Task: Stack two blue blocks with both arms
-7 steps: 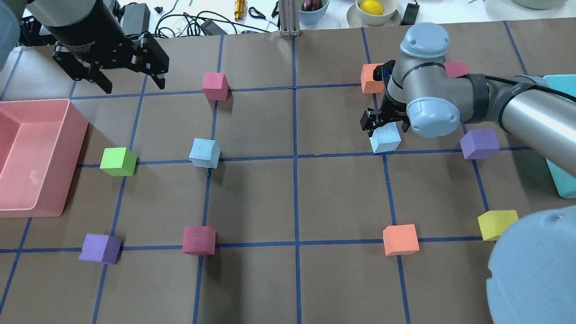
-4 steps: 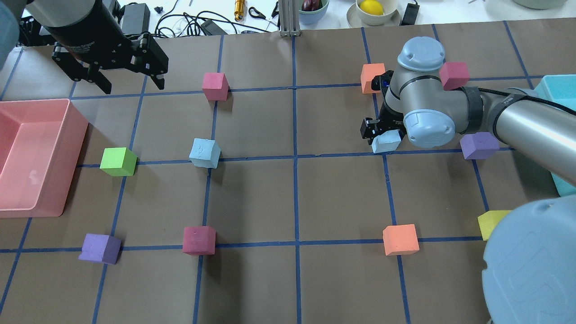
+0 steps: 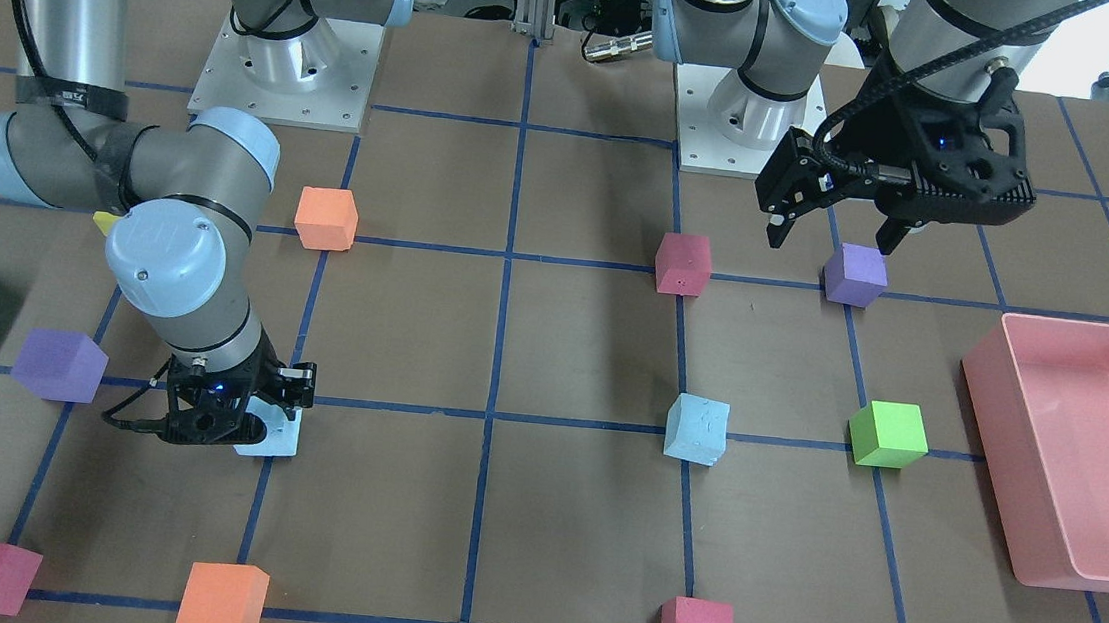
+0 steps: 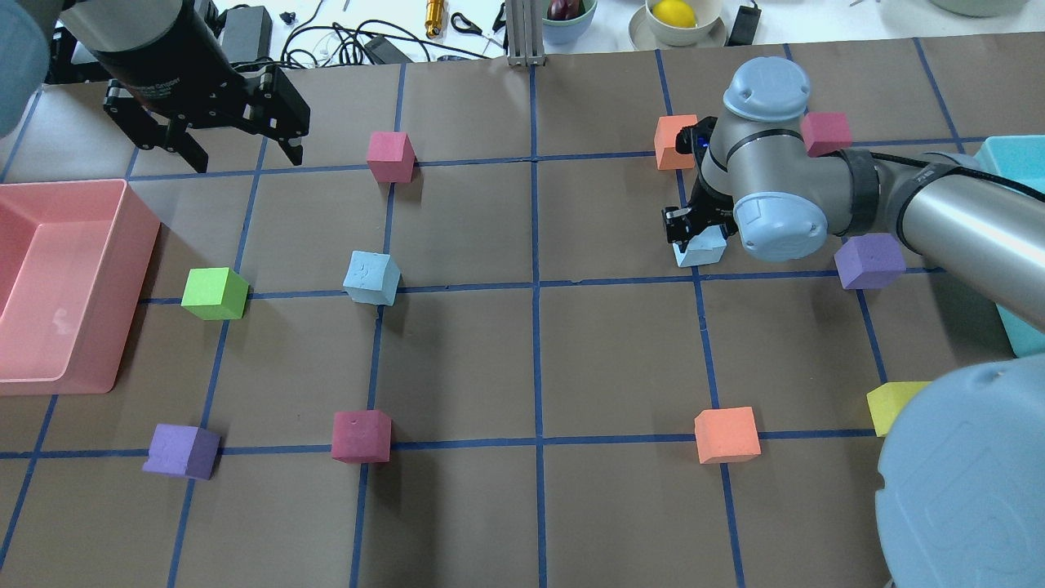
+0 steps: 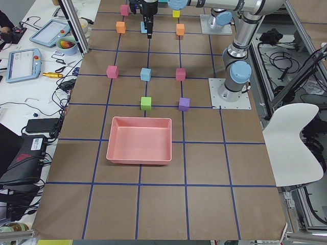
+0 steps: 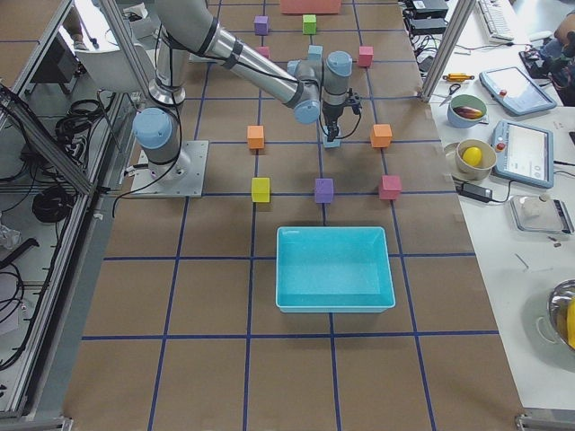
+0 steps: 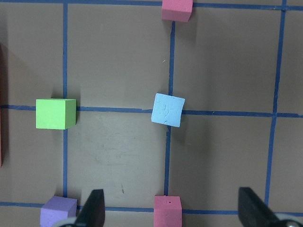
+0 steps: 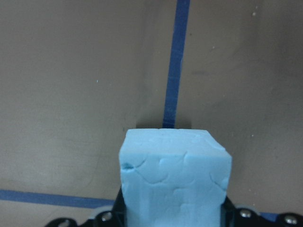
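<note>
On the robot's right half of the desk (image 4: 531, 367), the right arm (image 4: 775, 220) is bent down over one blue block. This gripped blue block (image 4: 704, 251) lies by a crossing of blue tape lines, between an orange cube (image 4: 673, 140) and a purple cube (image 4: 869, 260). In the right wrist view the right jaws press both sides of the block's lower part. Whether it is clear of the desk cannot be told.

The free blue block (image 4: 371, 278) sits alone on a tape line in the left half, scuffed top showing, well apart from the first. A green cube (image 4: 215, 292) is near it, toward the pink bin (image 4: 82, 359).

The left arm (image 4: 147, 41) hangs high over the left half. The left jaws are spread wide and hold nothing. The free blue block lies mid-frame in the left wrist view.
</note>
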